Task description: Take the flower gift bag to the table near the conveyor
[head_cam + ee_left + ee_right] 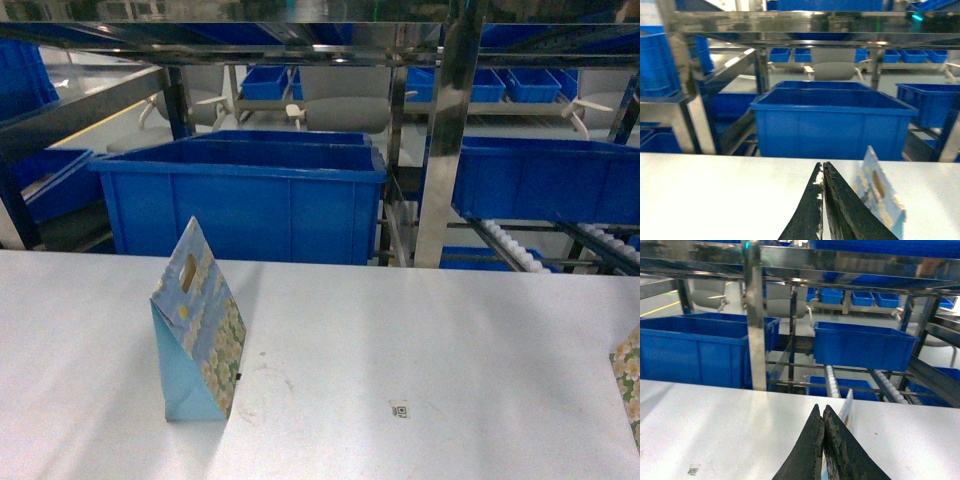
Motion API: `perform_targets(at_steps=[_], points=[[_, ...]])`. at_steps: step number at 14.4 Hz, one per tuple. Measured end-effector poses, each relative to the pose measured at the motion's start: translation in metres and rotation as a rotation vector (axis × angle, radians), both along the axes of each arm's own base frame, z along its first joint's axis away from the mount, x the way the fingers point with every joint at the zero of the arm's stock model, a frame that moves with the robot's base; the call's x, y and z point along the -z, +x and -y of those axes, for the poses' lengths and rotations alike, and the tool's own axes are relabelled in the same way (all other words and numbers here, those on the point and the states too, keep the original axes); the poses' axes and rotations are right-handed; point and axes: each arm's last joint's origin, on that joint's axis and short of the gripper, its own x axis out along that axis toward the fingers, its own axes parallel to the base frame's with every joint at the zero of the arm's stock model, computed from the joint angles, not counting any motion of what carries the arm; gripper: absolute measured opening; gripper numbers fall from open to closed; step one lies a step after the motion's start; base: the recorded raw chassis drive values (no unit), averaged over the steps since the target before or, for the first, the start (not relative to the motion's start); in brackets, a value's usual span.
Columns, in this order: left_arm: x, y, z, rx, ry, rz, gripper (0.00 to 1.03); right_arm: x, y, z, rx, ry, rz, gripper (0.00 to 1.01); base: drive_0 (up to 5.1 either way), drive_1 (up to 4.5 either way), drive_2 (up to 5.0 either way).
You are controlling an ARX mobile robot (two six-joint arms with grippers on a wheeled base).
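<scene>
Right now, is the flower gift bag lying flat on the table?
No, in the head view the flower gift bag stands upright on the table, its handle cutout at the top.

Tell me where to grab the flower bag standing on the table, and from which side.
Pinch the flower gift bag at its narrow top ridge, near the handle cutout, coming down from above. It stands upright on the table as a tall wedge, so the thin top probably suits closing jaws best.

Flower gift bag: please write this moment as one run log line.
flower gift bag: upright on table, ungrasped | left tool: shut, empty, left of bag | right tool: shut | conveyor: behind table
</scene>
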Motion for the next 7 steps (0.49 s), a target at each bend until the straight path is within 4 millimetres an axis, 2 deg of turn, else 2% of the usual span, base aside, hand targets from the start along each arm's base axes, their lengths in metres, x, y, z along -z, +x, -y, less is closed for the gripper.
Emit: perform_targets(at_steps=[4,7], points=[[0.009,-0.019,0.0,0.007,-0.002,0.002,0.02,0.009,-0.01,0.001,0.021,0.0,0.01,0.02,0.0,0.0,0.0],[0.015,-0.027,0.0,0.007,-0.002,0.018,0.02,0.008,-0.017,0.001,0.021,0.0,0.021,0.02,0.0,0.0,0.0]])
